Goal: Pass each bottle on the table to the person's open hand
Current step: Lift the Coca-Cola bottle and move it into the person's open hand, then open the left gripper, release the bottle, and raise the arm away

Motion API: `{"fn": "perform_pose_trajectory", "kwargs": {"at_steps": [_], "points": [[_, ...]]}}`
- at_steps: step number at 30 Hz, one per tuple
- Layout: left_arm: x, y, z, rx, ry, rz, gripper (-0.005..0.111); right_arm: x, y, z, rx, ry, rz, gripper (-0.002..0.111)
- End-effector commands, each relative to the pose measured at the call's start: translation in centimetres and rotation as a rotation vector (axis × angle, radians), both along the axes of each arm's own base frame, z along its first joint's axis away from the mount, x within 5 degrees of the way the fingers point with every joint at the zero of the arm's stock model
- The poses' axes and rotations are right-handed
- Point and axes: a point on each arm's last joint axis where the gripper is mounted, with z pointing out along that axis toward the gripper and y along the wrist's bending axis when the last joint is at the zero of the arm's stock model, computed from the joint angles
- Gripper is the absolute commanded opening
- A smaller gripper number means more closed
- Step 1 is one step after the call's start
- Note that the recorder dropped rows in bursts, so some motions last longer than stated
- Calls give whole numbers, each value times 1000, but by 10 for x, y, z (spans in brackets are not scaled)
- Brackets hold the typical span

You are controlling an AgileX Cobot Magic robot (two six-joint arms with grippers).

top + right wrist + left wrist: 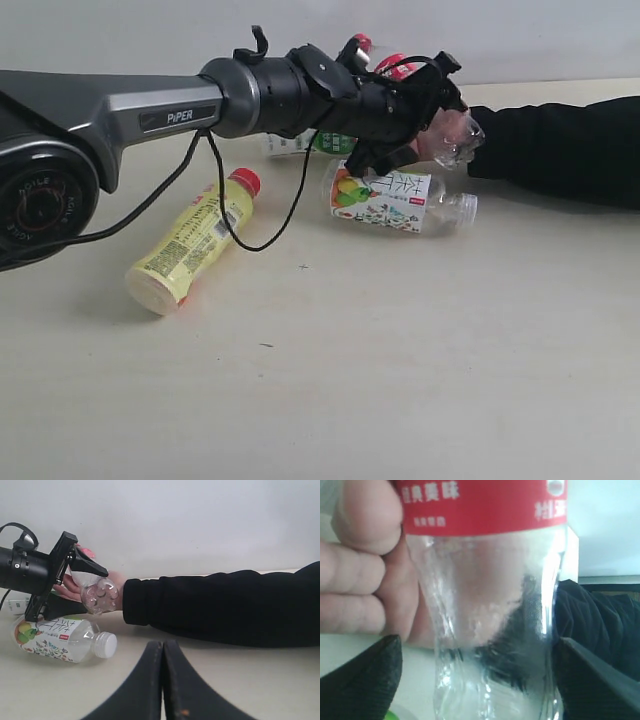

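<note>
Across the pale cream table (400,380) three plastic bottles are lying; the left gripper (425,110) is open around a fourth, the clear red-labelled bottle (490,580), while the right gripper (163,680) is sitting closed.

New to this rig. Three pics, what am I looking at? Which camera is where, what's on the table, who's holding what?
It is a two-armed robot. The exterior view is an off-arm camera; the other two sit on the wrists.

The left gripper is open around the clear bottle with the red label, in the person's hand. In the left wrist view the person's fingers touch that bottle, while a gripper finger stands at each side of it.

The right gripper is shut and empty, away from the bottles.

Lying on the table: the yellow bottle, the fruit-label bottle, and the white bottle with green on it, mostly hidden behind the arm.
</note>
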Motion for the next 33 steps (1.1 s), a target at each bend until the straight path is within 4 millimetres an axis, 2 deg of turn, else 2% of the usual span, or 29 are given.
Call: {"fn": "perform_pose_trajectory", "kwargs": {"at_steps": [1,11,21,24,28,33], "points": [[-4,2,18,2,-14,-79,79,0,0,-1,0,-5,2,0],[-27,4,74,-22,-18,-261,79,0,0,-1,0,-5,2,0],[-58,17,150,-23,-145,-458,79,0,0,-1,0,-5,2,0],[-71,24,177,-22,-195,-520,75,0,0,-1,0,-5,2,0],[-89,34,205,-10,-268,-629,57,0,0,-1,0,-5,2,0],[-115,50,228,66,-328,-811,8,0,0,-1,0,-5,2,0]]}}
